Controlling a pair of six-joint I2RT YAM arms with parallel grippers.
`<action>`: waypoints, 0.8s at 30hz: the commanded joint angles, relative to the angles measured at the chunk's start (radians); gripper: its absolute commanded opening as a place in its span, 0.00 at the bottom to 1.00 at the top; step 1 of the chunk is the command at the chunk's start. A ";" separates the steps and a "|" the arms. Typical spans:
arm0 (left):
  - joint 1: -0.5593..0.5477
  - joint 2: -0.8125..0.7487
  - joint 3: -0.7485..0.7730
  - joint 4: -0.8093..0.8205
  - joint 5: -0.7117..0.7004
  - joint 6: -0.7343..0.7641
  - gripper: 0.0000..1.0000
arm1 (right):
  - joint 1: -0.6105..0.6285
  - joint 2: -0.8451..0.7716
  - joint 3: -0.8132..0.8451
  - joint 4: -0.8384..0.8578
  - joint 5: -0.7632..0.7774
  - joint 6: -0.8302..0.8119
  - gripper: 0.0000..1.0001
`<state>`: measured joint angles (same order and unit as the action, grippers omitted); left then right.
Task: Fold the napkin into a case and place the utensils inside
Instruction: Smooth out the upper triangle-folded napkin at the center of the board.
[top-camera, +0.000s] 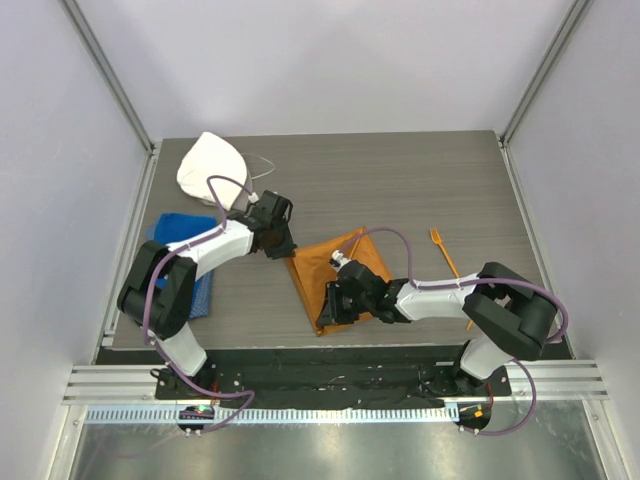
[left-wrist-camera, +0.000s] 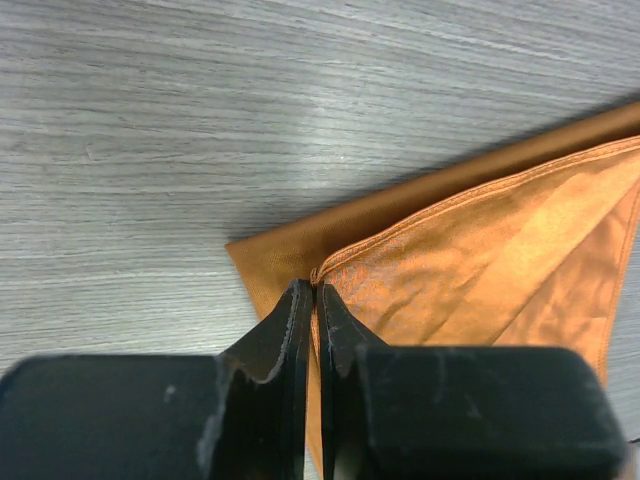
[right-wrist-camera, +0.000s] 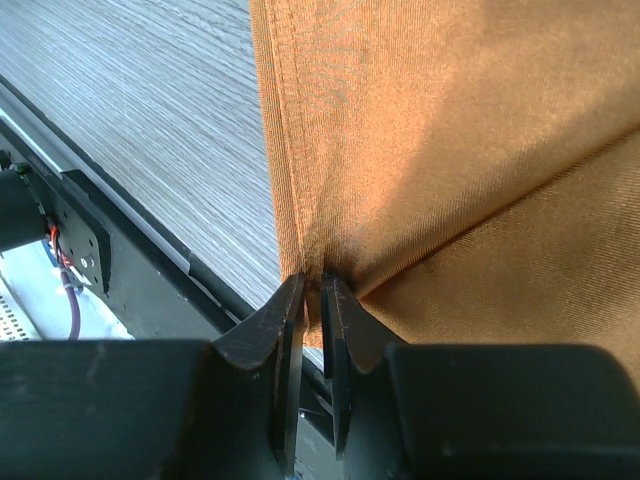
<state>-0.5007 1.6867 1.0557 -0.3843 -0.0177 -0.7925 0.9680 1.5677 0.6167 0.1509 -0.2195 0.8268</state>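
Observation:
The rust-orange napkin (top-camera: 322, 274) lies folded on the table centre. My left gripper (top-camera: 283, 250) is shut on its far-left corner; in the left wrist view the upper layer's corner (left-wrist-camera: 318, 272) is pinched between the fingertips, above a lower layer (left-wrist-camera: 270, 258). My right gripper (top-camera: 328, 318) is part open at the near corner, where the cloth (right-wrist-camera: 420, 150) bunches into the tips (right-wrist-camera: 313, 285). An orange fork (top-camera: 444, 253) lies to the right of the napkin. The spoon is mostly hidden; a thin orange handle (top-camera: 352, 238) shows at the napkin's far edge.
A blue towel (top-camera: 185, 250) lies at the left under my left arm. A white cloth cap (top-camera: 212, 168) sits at the far left. The table's near edge and black rail (right-wrist-camera: 120, 270) are right below my right gripper.

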 joint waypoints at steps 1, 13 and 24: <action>0.008 0.010 -0.005 -0.007 -0.025 0.024 0.09 | 0.011 -0.038 -0.012 0.019 0.000 0.005 0.21; 0.013 -0.027 -0.029 -0.022 -0.044 0.015 0.16 | 0.021 -0.041 0.005 -0.013 0.014 -0.015 0.21; 0.021 -0.212 -0.153 0.007 -0.053 -0.080 0.41 | 0.046 -0.063 0.176 -0.244 0.124 -0.146 0.22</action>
<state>-0.4873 1.6096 0.9604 -0.4179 -0.0704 -0.8024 1.0058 1.5448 0.7147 -0.0189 -0.1497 0.7494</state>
